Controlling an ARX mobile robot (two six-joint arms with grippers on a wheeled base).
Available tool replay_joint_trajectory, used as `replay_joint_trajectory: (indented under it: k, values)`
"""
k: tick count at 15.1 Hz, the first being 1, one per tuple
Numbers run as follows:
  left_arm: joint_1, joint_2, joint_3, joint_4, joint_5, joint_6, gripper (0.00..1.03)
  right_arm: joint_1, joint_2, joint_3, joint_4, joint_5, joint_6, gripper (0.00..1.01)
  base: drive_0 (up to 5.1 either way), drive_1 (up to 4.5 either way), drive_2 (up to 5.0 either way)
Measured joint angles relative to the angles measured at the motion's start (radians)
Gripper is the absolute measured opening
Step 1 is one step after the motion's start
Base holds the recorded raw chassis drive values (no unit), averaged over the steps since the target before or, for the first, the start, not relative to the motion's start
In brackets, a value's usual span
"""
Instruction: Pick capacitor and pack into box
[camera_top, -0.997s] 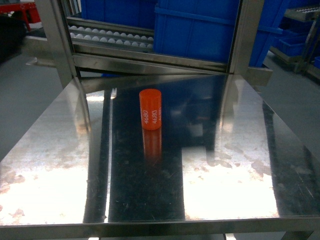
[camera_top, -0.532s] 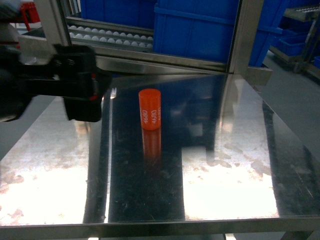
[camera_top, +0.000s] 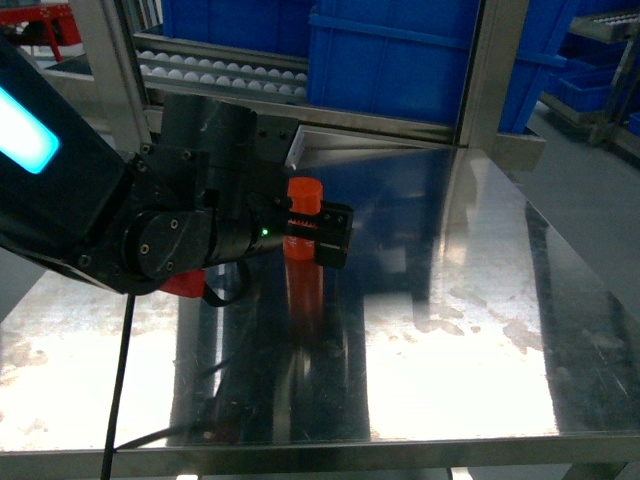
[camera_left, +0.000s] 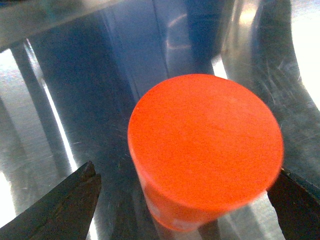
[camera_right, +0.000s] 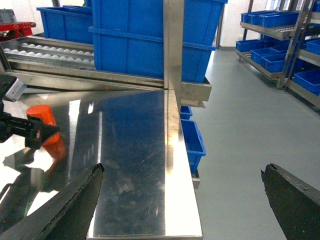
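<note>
Orange cylindrical capacitor (camera_top: 303, 196) with flat round top, upright near middle of steel desk (camera_top: 460, 330), white lettering now hidden by arm. Left gripper (camera_left: 190, 200) spread wide, fingers (camera_left: 60, 210) flanking capacitor, apparently not clamped. Right gripper (camera_right: 185, 200) spread wide in front of desk, well apart. Bare steel all around; blue crates (camera_top: 400, 60) behind. Half a second earlier, left arm still short of capacitor.
</note>
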Motion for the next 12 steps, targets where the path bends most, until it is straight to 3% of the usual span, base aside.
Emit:
replay_joint_trajectory:
  k: [2,4,8,12]
  values:
    - [0.000,0.059,0.067,-0.020,0.001,-0.001,0.86,0.000,0.000,0.000,0.000,0.000,0.000,0.98,0.0,0.00,0.0]
    - [0.000,0.085,0.112,-0.030,-0.010,-0.010,0.61,0.000,0.000,0.000,0.000,0.000,0.000,0.98,0.0,0.00,0.0]
    - [0.000,0.085,0.121,-0.024,-0.015,-0.026,0.47,0.000,0.000,0.000,0.000,0.000,0.000,0.98,0.0,0.00,0.0]
    - [0.000,0.085,0.119,-0.018,-0.016,-0.043,0.45,0.000,0.000,0.000,0.000,0.000,0.000,0.98,0.0,0.00,0.0]
